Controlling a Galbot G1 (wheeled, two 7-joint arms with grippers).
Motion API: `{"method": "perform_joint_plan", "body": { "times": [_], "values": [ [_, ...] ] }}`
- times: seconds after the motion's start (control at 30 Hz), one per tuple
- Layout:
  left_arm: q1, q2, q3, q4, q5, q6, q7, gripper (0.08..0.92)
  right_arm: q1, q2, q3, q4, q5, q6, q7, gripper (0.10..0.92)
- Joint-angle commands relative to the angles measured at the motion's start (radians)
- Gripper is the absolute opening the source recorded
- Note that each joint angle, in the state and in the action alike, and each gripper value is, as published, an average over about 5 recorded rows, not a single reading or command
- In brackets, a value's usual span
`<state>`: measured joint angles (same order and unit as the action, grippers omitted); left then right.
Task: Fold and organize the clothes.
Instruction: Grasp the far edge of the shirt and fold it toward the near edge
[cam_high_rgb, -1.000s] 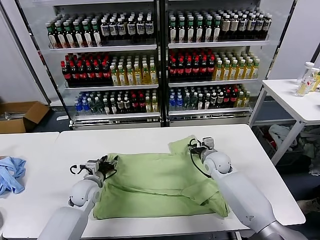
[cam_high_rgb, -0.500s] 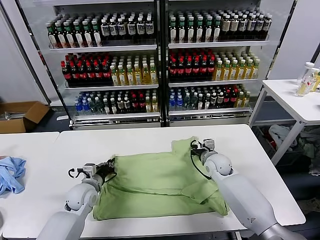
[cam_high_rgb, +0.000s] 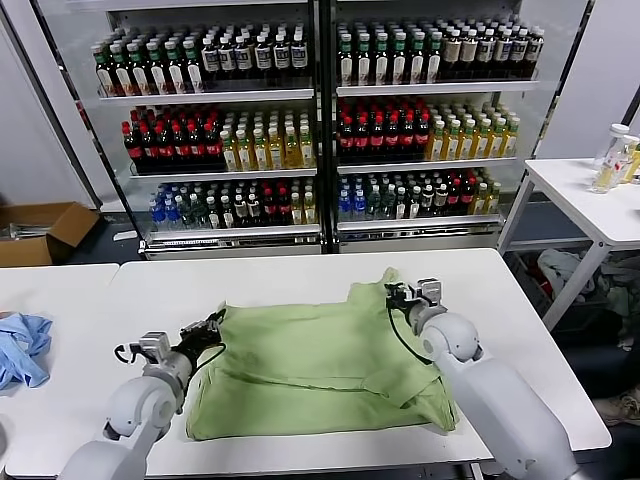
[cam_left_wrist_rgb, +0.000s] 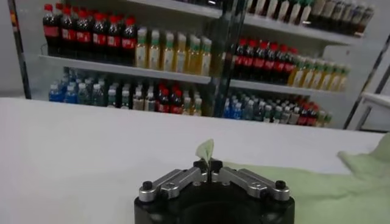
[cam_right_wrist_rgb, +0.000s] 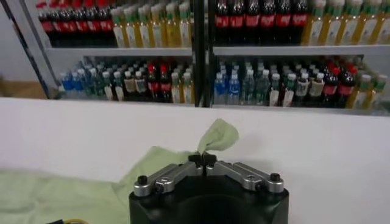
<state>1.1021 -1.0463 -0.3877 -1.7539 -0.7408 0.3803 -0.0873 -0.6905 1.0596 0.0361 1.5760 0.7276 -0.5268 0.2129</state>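
Bare table (cam_high_rgb: 300, 275) beyond shirt (cam_high_rgb: 320, 365); cooler (cam_high_rgb: 320, 130) behind

I see one light green short-sleeved shirt (cam_high_rgb: 320, 365) spread mostly flat on the white table (cam_high_rgb: 300, 275), near its front edge. No print or buttons show from my head view; the plain side faces up. A sleeve sticks out at the far right corner, raised a little off the surface, and the far left corner is lifted too. The body shows long creases, and a fold of cloth bunches near the right front corner, where the hem reaches close to the table's edge. In each wrist view I see a small tip of green fabric standing up, pinched to a point.
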Motion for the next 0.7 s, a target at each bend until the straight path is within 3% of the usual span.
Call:
{"method": "perform_joint_plan", "body": {
  "times": [0.03, 0.43, 0.7],
  "values": [
    [0.134, 0.022, -0.074, -0.180, -0.055, -0.012, 0.010, 0.097, -0.147, -0.082, 0.093, 0.229, 0.004, 0.009, 0.003, 0.106],
    [0.285, 0.048, -0.122, -0.295, -0.045, 0.015, 0.016, 0.097, -0.478, -0.174, 0.260, 0.511, -0.001, -0.001, 0.019, 0.106],
    [0.364, 0.044, -0.133, -0.330, -0.007, 0.042, 0.015, 0.094, -0.695, -0.160, 0.386, 0.617, -0.024, -0.015, 0.033, 0.106]
  ]
}}
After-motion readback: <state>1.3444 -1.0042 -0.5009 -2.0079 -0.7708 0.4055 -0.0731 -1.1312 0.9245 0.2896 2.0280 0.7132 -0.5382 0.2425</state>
